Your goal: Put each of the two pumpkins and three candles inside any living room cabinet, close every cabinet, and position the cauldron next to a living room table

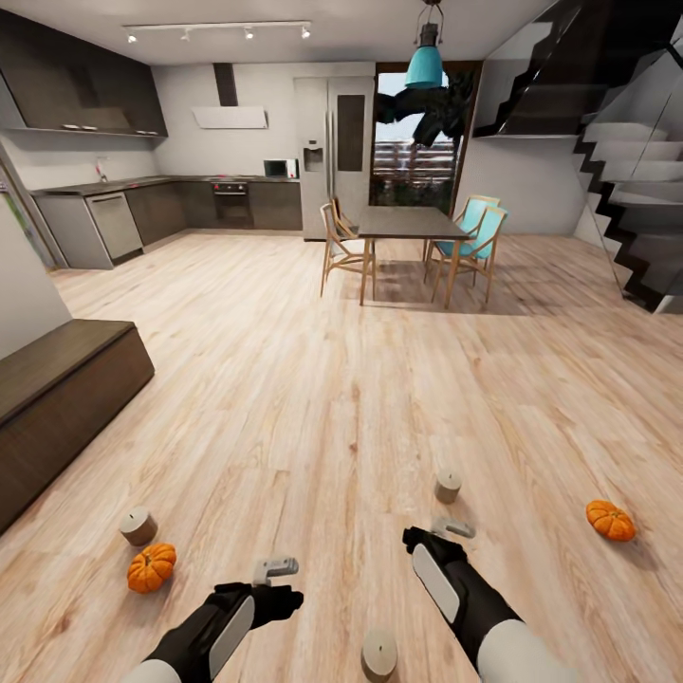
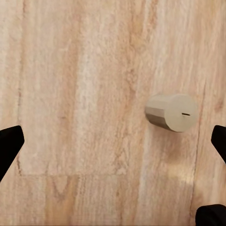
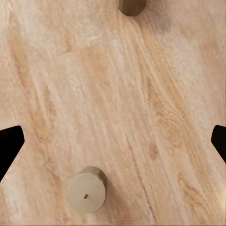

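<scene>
My left claw [image 1: 277, 569] wide open and empty, my right claw [image 1: 453, 526] likewise, three candles [image 1: 138, 526] and two pumpkins [image 1: 152, 567] on the floor [image 1: 313, 398], cabinet [image 1: 57, 398] at left

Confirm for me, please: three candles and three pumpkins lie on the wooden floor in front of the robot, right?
Not quite: the head view shows two pumpkins, not three. The three candles do stand on the wooden floor in front of the robot.

Wood floor [image 1: 313, 398] w/ 3 candles [image 1: 138, 526], 2 pumpkins [image 1: 152, 567].
</scene>
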